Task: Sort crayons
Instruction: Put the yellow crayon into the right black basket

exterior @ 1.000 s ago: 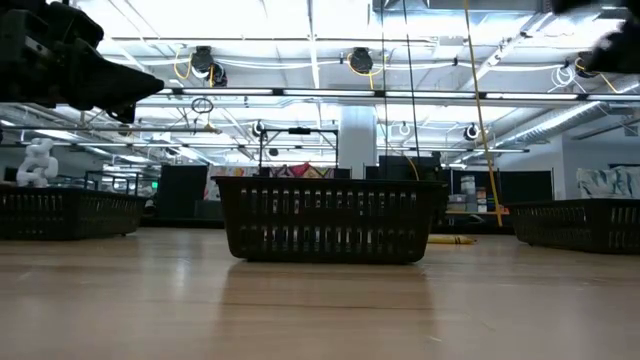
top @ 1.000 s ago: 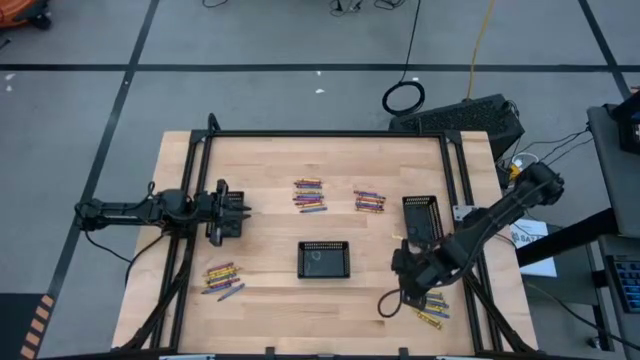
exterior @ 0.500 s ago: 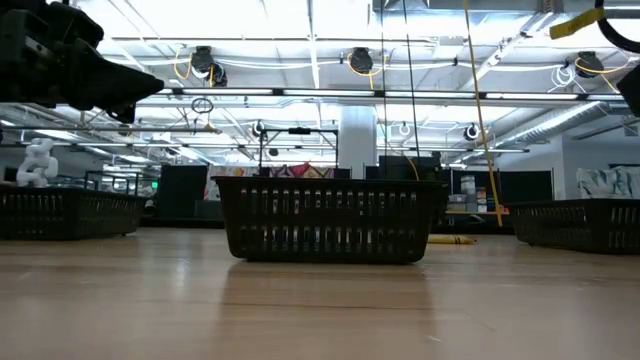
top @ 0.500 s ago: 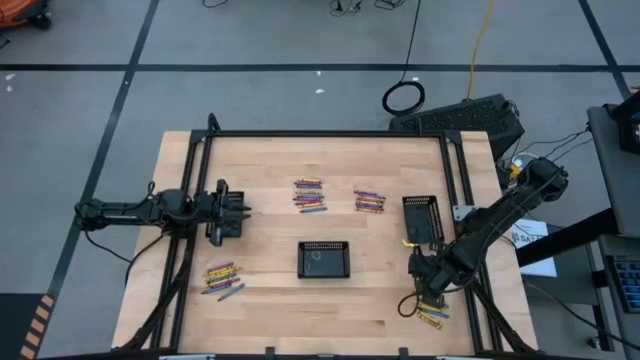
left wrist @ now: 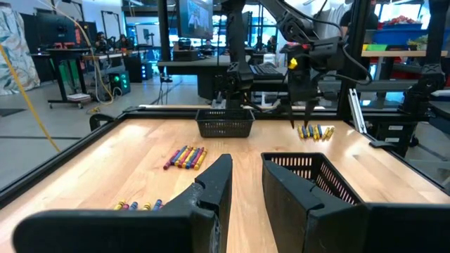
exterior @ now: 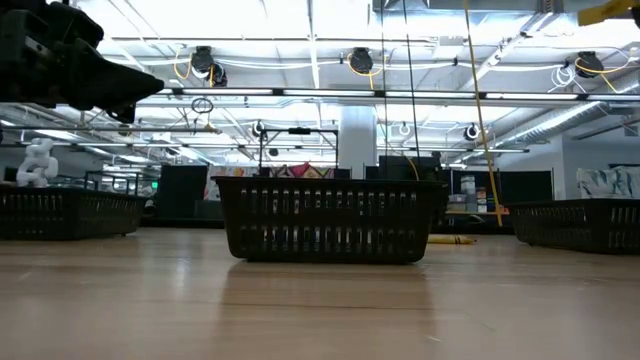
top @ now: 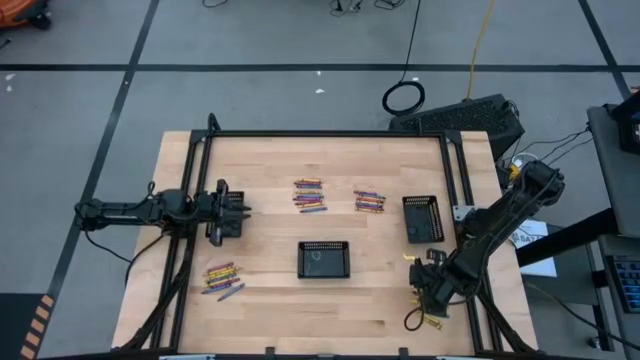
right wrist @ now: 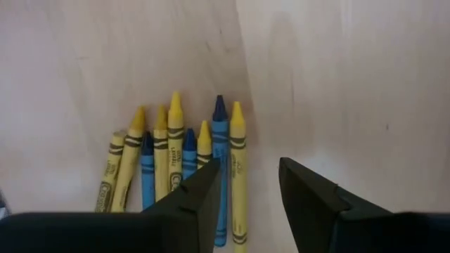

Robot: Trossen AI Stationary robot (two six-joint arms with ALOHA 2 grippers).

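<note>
"High view first. Where are the crayons?"

"They lie in little heaps on the wooden table (top: 270,295). One heap (top: 222,278) is near the left front, one (top: 309,195) is in the middle at the back, and one (top: 369,201) is just to its right. The last heap (right wrist: 176,169) is right under the right gripper (top: 432,300), near the table's right front corner."

"Which way do those ones point?"

"In the right wrist view they lie flat, side by side and touching. Their long sides run the same way, and all the tips point away from the camera. They are only yellow and blue."

"Is the right gripper holding one?"

"No. Its two fingers (right wrist: 193,200) stand apart with a yellow crayon on the table between them. Nothing is in them. The fingers hang just over the heap's edge."

"And the left gripper (top: 225,210)?"

"It waits over the table's left side, away from every heap. Its fingers (left wrist: 214,186) have a narrow gap between them, and nothing is in it."

"What else is on the table?"

"A black tray (top: 324,259) sits in the middle, and another black tray (top: 422,218) is on the right, beyond the right gripper."
</note>
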